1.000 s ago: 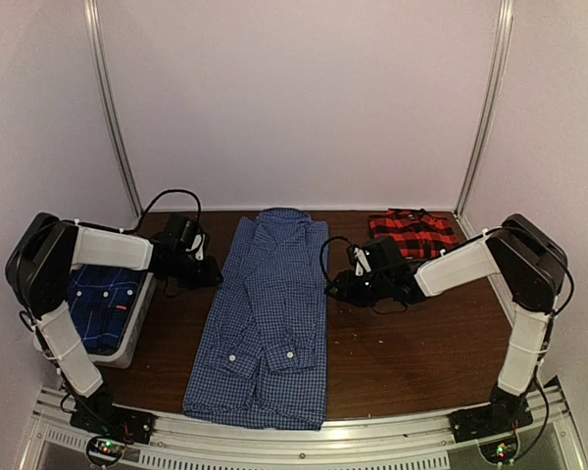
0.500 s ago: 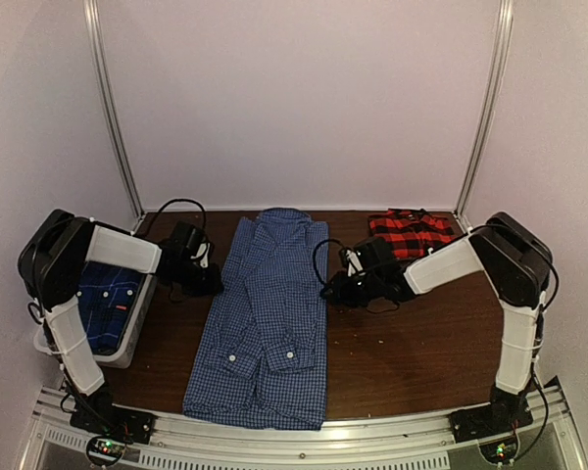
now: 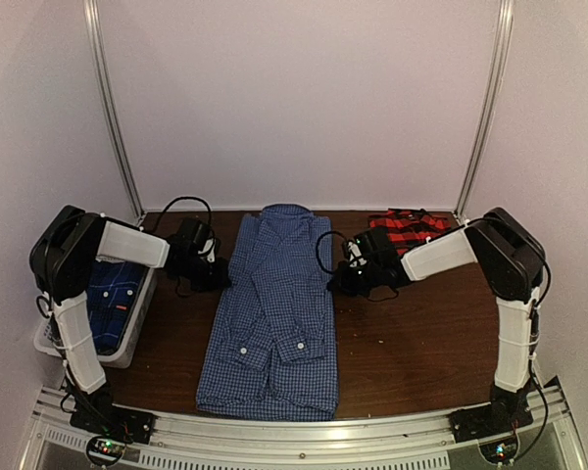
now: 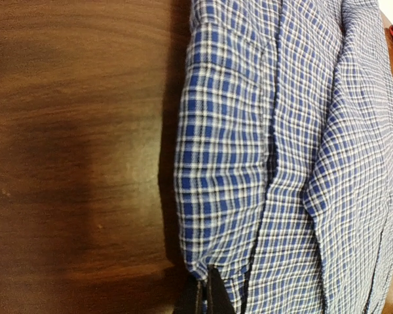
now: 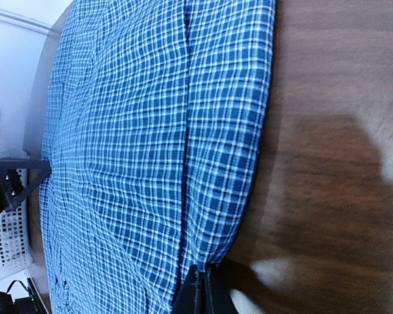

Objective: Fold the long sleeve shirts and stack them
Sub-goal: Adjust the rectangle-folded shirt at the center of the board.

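The blue-and-white gingham shirt (image 3: 272,313) lies lengthwise down the middle of the table, sleeves folded in, cuff buttons showing near the front. My left gripper (image 3: 225,277) is shut on its left edge (image 4: 203,275), a little cloth pinched between the fingertips. On the opposite side my right gripper (image 3: 333,281) is shut on the right edge (image 5: 206,265). A folded red-and-black plaid shirt (image 3: 410,229) rests at the back right. The darker blue plaid shirt (image 3: 106,299) sits in the bin at the left.
A white bin (image 3: 137,328) stands at the table's left side, under the left arm. Bare wood table (image 3: 421,333) lies right of the gingham shirt. Metal rails (image 3: 113,108) run up the back corners, with walls close on both sides.
Both grippers moved inward to the gingham shirt's side edges and closed on the cloth. The shirt's lower part has shifted slightly to the right.
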You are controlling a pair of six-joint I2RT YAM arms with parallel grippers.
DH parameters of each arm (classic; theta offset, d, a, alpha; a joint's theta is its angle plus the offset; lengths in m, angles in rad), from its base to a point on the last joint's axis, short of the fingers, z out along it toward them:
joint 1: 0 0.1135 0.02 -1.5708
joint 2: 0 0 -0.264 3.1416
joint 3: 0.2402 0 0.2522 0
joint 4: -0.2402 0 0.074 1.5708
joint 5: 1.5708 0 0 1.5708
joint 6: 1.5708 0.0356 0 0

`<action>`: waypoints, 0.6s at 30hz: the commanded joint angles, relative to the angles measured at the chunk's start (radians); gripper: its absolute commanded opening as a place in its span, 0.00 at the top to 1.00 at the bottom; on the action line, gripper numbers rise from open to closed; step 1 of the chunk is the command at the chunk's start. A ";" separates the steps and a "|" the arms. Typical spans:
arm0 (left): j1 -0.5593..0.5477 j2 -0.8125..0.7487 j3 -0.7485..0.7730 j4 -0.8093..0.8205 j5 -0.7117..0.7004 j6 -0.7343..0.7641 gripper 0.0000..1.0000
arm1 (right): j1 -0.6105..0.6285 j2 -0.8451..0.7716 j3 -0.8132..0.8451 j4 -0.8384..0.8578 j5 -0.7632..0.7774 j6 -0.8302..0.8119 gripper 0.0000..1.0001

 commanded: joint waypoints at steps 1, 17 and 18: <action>-0.023 0.051 0.051 0.000 0.019 -0.041 1.00 | -0.043 0.023 0.054 -0.047 0.023 -0.040 0.96; -0.025 -0.065 0.018 -0.068 0.013 -0.038 0.63 | -0.037 -0.160 -0.076 -0.108 0.019 -0.110 0.57; -0.026 -0.086 -0.002 -0.068 0.025 -0.039 0.63 | -0.032 -0.184 -0.101 -0.107 0.019 -0.112 0.54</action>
